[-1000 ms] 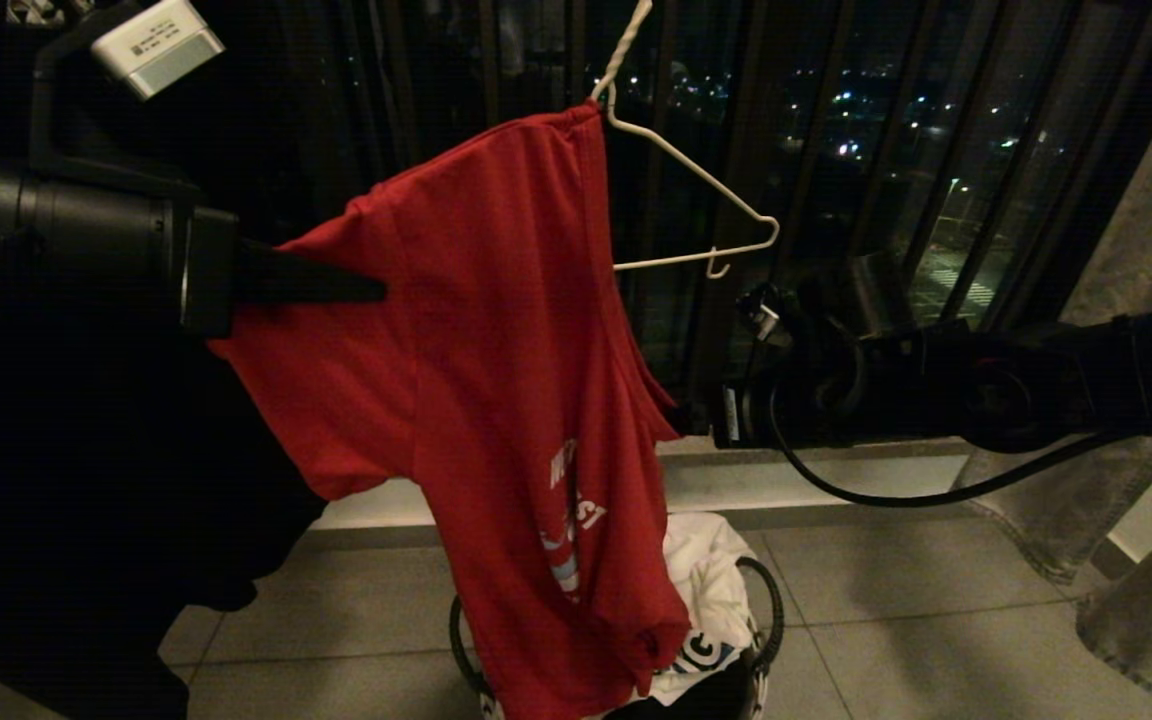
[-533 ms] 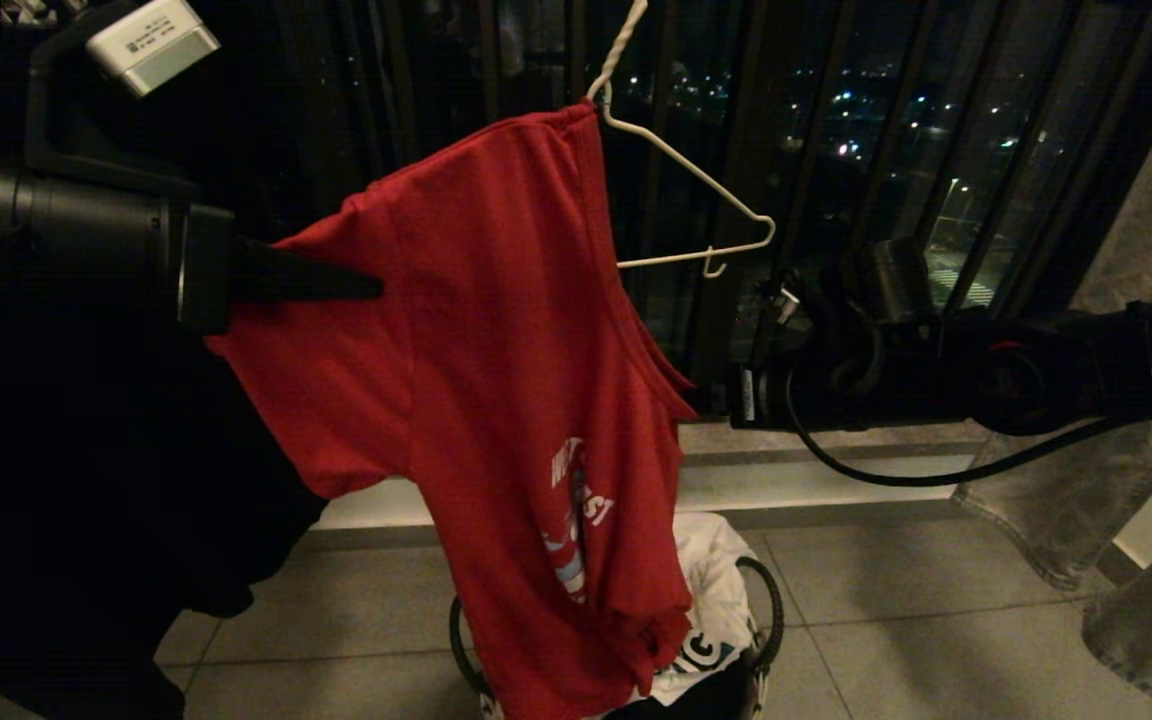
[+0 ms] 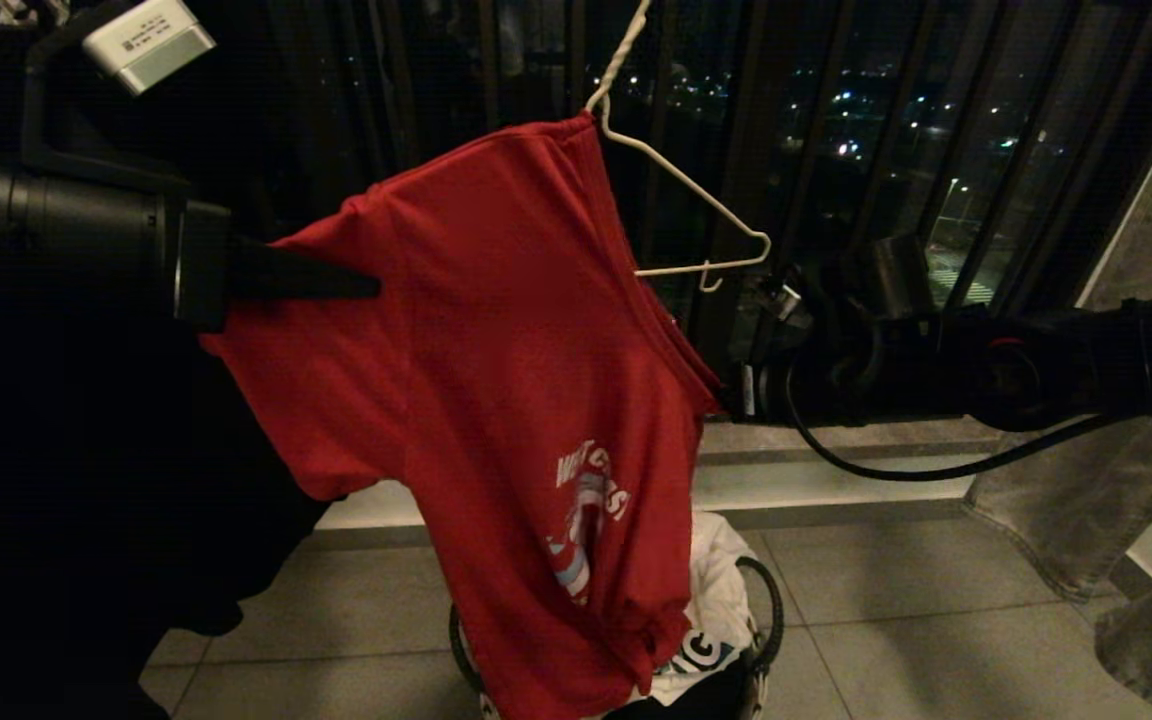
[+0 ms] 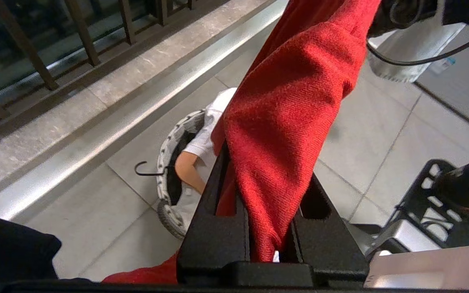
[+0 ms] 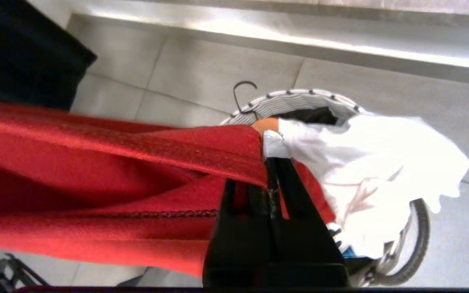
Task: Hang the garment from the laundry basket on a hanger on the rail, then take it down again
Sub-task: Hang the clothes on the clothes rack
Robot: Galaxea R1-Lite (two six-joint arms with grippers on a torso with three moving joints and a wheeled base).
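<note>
One white cloth [image 5: 364, 162] in the laundry basket [image 5: 291, 99].

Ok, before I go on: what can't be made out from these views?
- Hanger hook: cut off by the head view's top edge, so the rail is unseen.
- Hanger's left half: under the red T-shirt.
- Laundry basket contents: covered by the shirt and a white cloth.
- Right gripper tips: behind the shirt in the head view.
</note>
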